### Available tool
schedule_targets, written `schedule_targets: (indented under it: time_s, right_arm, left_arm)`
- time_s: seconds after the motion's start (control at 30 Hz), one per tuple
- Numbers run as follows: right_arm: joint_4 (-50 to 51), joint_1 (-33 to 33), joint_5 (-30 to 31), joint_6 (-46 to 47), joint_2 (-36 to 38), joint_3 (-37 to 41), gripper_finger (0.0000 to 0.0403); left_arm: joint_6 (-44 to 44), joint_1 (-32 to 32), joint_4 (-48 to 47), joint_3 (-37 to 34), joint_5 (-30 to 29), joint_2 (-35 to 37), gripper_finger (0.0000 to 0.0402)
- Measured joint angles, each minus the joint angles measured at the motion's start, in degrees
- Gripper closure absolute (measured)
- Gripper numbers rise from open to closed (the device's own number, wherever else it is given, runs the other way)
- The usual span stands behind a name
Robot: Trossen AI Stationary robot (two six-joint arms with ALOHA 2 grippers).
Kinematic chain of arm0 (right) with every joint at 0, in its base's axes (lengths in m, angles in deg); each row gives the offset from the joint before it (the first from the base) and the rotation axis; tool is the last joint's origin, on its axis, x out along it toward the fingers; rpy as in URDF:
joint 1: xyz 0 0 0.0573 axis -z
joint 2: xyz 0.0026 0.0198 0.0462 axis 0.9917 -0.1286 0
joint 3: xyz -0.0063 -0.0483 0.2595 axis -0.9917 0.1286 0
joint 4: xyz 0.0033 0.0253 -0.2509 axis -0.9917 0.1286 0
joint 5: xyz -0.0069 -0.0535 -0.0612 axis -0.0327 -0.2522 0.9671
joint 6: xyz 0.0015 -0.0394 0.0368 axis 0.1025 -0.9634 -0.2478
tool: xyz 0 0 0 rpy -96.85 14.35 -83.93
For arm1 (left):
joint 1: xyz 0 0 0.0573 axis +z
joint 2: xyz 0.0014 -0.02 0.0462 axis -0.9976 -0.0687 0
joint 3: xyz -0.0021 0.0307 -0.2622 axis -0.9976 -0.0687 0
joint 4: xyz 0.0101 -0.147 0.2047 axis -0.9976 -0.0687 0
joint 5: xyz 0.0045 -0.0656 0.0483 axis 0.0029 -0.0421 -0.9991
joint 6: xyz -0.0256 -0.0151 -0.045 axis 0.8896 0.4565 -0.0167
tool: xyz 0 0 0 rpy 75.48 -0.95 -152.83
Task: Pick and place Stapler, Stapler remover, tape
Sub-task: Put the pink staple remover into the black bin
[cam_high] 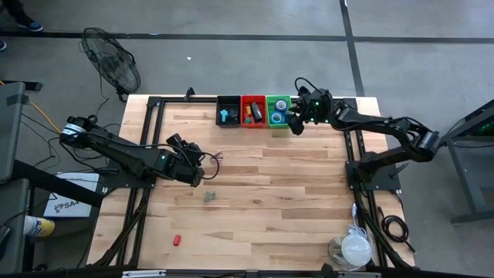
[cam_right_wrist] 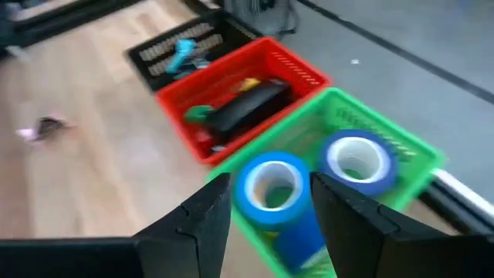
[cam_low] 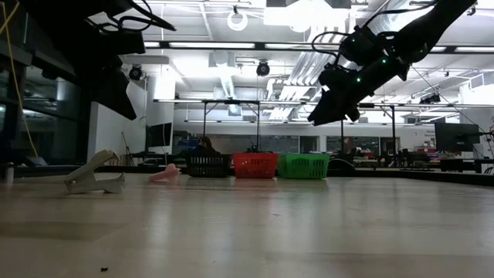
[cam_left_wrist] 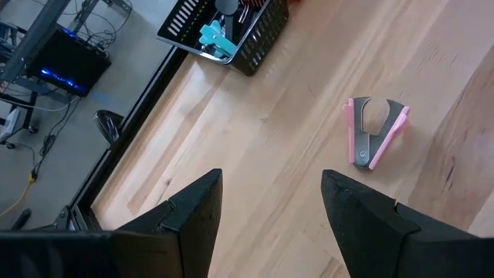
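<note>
My right gripper (cam_right_wrist: 270, 212) hovers open above the green basket (cam_high: 278, 110), at its near edge (cam_right_wrist: 231, 205). Three blue tape rolls lie in that basket, one (cam_right_wrist: 270, 185) right below the gap between the fingers, the others (cam_right_wrist: 355, 158) beside it. The red basket (cam_right_wrist: 239, 100) holds a black stapler (cam_right_wrist: 247, 108). A teal staple remover (cam_left_wrist: 216, 38) lies in the black basket (cam_left_wrist: 255, 46). My left gripper (cam_left_wrist: 266, 208) is open above the table's left part. A pink staple remover (cam_left_wrist: 374, 131) lies on the wood ahead of it.
A grey staple remover (cam_high: 210, 197) lies flat on the table just near of my left gripper (cam_high: 199, 179), also seen in the low view (cam_low: 94, 177). A small red object (cam_high: 177, 240) lies near the table's near edge. The three baskets line the far edge.
</note>
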State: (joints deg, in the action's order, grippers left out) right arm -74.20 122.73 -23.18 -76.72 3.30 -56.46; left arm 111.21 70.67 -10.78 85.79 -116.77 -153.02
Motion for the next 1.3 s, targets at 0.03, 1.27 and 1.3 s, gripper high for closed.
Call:
schedule_targets:
  time_s: [0.03,1.27,1.3]
  right_arm:
    - [0.0,-0.7,-0.8,0.4,0.0,0.0,0.0231]
    - [-10.1,-34.4,8.9,-4.4,0.0,0.2,0.0231]
    - [-9.7,-34.5,9.1,-4.6,0.0,0.2,0.0231]
  left_arm:
    - [0.0,0.0,0.0,0.0,0.0,0.0,0.0186]
    - [-30.5,25.2,19.6,0.0,29.2,-7.5,0.0186]
    - [-31.3,25.5,19.5,0.0,30.2,-8.0,0.0186]
